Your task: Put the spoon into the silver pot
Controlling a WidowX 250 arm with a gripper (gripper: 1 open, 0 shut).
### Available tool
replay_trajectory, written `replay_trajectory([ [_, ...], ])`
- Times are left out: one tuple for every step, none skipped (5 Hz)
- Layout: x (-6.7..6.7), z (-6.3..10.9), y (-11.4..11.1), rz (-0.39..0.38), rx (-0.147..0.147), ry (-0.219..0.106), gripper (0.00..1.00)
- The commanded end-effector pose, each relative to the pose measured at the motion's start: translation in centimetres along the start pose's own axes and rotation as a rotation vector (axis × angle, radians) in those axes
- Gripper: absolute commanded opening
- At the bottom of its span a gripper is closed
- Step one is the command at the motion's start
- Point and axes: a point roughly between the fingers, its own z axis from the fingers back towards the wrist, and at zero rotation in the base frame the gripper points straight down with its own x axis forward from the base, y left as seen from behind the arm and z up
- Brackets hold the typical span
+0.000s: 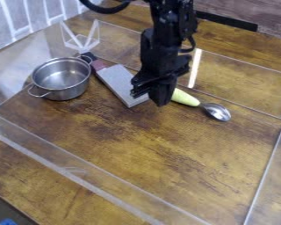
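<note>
See a spoon (202, 104) lying on the table (143, 167), right of centre in the view. Has a thick yellow-green plastic handle, smooth and matte-looking, plus a small shiny silver metal bowl, oval, turned toward the right side of the view. Can see the handle only in part, with its far end hidden behind the tool (153, 93).

See the silver pot (61, 79) at the left, on the table, well apart from the spoon. Is round, low-walled, shiny steel, with a bright rim and small side handles. Shows brushed-looking grey inside.

Between pot and tool, see a flat grey block (122, 85), rectangular, plain and dull on its face, lying at a slant. Near its upper end, see a small dark object (94, 61), too small to make out. Note brown wood grain on the table, with pale straight lines across it, glossy in places.

For pose, see the black arm (167, 16) coming in from the top of the view, reaching down to the tool. Has the tool low, pointing down, beside the block and over the handle end of the spoon. Shows dark, angular, hard-looking parts. Looks clenched, with fingers drawn together. Cannot tell if gripping the handle, as the contact is hidden.
</note>
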Motion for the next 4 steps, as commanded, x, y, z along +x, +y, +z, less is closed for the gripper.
replay_trajectory([
  [0.7, 3.7, -1.3, 0.076, -0.072, -0.035, 0.0],
  [1.2, 5.3, -1.4, 0.15, -0.09, -0.042, 0.0],
  [2.3, 7.5, -1.4, 0.155, -0.125, -0.029, 0.0],
  [4.0, 10.0, -0.8, 0.163, -0.16, -0.031, 0.0],
])
